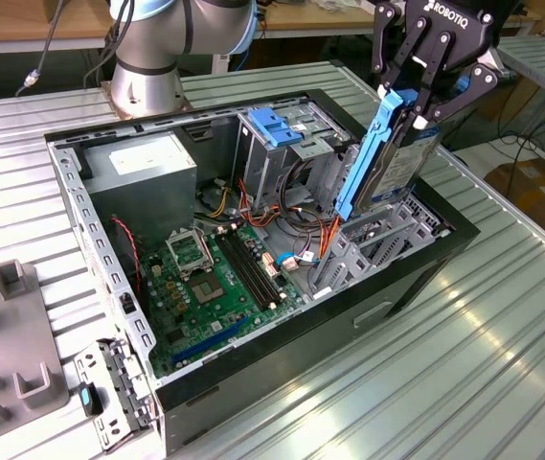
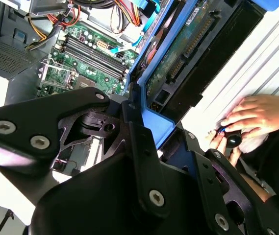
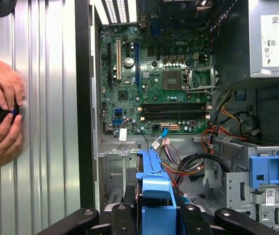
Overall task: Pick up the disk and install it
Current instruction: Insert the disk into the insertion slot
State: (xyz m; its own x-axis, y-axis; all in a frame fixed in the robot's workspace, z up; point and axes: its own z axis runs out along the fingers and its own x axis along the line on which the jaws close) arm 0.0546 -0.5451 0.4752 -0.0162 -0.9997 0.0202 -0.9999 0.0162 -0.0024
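In the exterior view's middle, ribbed metal worktop carries an open black computer case. Inside: grey power-supply box with a white sticker, text not made out; green motherboard; blue plastic latch. Far right: black gripper, white lettering on its body, pinches the dark metal disk by its upper end. Disk is upright, blue side rails on, lower end over the drive bay. My read: stiff, dense, shock-sensitive. Hold by edges or rails, keep off the exposed circuit board.
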